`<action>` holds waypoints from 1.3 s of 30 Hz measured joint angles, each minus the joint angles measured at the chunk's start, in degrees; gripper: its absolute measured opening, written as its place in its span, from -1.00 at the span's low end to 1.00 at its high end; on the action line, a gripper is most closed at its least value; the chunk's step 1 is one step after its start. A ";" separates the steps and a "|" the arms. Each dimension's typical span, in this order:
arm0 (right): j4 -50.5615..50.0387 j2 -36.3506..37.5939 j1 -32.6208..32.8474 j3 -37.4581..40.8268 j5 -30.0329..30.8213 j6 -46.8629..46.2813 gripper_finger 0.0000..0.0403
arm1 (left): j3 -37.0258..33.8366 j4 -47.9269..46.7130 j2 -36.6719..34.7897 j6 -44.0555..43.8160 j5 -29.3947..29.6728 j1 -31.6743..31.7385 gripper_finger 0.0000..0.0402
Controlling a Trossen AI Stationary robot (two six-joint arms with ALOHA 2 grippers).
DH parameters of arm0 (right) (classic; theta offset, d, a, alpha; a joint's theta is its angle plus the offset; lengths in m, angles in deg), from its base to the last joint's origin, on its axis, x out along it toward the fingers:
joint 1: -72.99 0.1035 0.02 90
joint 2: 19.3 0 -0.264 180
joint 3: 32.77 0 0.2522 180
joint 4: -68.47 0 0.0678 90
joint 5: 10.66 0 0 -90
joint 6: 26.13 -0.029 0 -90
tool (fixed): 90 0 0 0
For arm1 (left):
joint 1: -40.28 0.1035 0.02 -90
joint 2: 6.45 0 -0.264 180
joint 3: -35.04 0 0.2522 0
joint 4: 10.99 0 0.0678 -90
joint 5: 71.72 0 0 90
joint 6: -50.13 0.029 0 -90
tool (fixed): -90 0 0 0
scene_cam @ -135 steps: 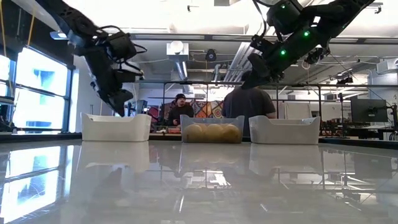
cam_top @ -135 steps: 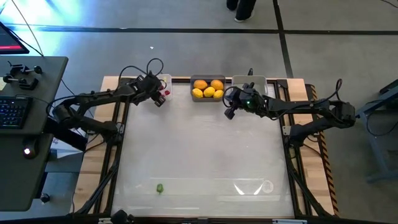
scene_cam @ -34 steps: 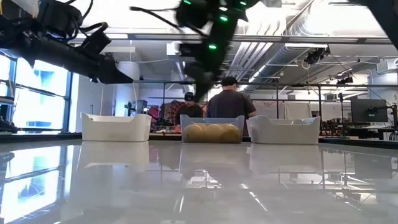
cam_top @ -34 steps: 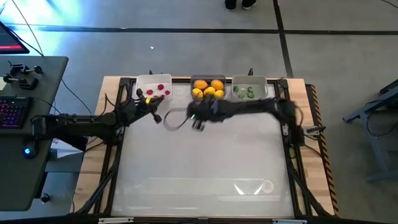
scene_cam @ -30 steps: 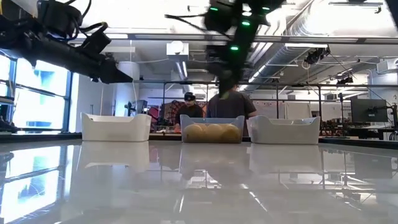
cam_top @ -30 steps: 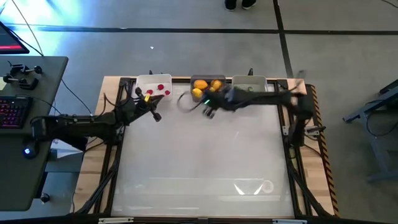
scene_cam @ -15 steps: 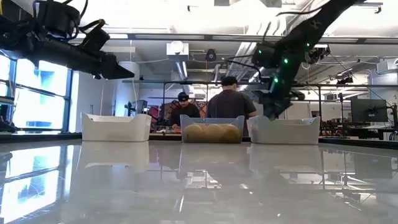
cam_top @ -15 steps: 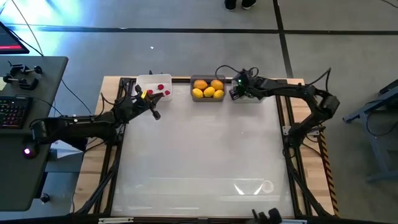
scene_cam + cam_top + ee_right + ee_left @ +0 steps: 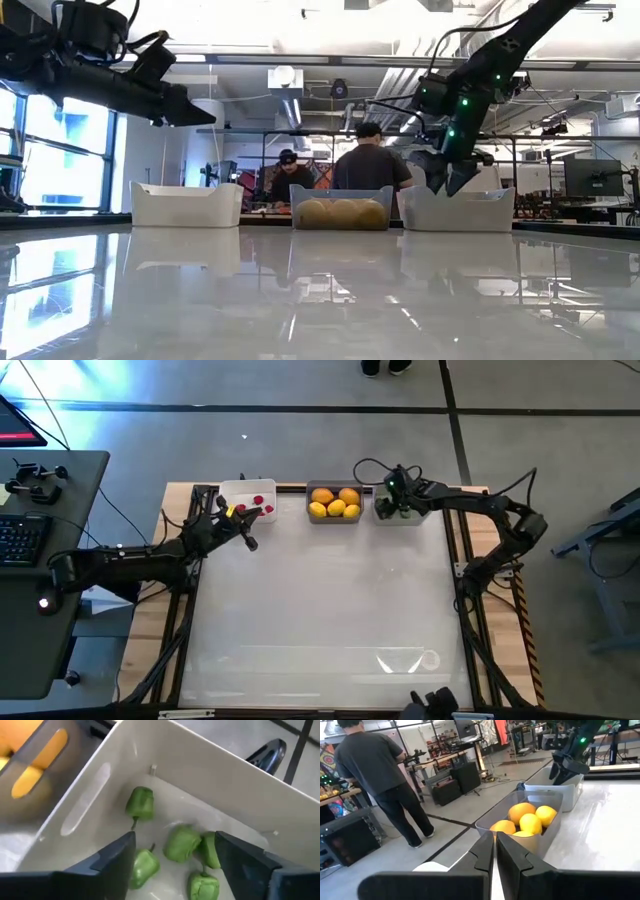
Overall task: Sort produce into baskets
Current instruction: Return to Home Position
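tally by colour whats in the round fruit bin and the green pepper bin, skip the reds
orange fruits: 2
yellow fruits: 3
green peppers: 5
total: 10
The right gripper is open over the pepper bin. The left gripper is shut near the white bin.

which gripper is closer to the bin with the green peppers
Right. The right gripper hangs over the pepper bin, fingers open; the left gripper is by the red-piece bin.

left arm (image 9: 130,555): dark, slender | left gripper (image 9: 494,851): dark wedge fingers (image 9: 484,854) | right arm (image 9: 470,504): dark, green lights (image 9: 449,130), looping black cables (image 9: 357,470)
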 joint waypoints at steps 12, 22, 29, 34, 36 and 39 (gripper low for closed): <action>5.28 6.45 6.58 -0.07 2.24 14.61 -0.31 | 0.00 -1.95 0.02 -4.63 -8.41 -1.12 -1.00; 35.43 7.15 16.44 12.38 -2.62 17.66 -0.91 | -0.01 0.76 0.00 -3.54 -9.14 -3.78 -1.00; 41.00 9.44 20.63 20.53 -10.61 18.09 -0.98 | -0.01 -0.21 0.00 -4.54 -11.01 -5.12 -1.00; 44.95 17.65 21.70 28.23 -13.40 18.05 -0.99 | 0.01 -0.26 0.00 -4.44 -12.36 -5.48 -1.00; 46.08 22.13 21.67 31.62 -13.38 17.32 -1.00 | 0.01 -0.08 0.00 -4.49 -13.10 -5.46 -1.00; 45.86 29.05 22.16 36.39 -13.19 16.77 -1.00 | -0.01 0.87 0.00 -4.49 -15.39 -5.45 -1.00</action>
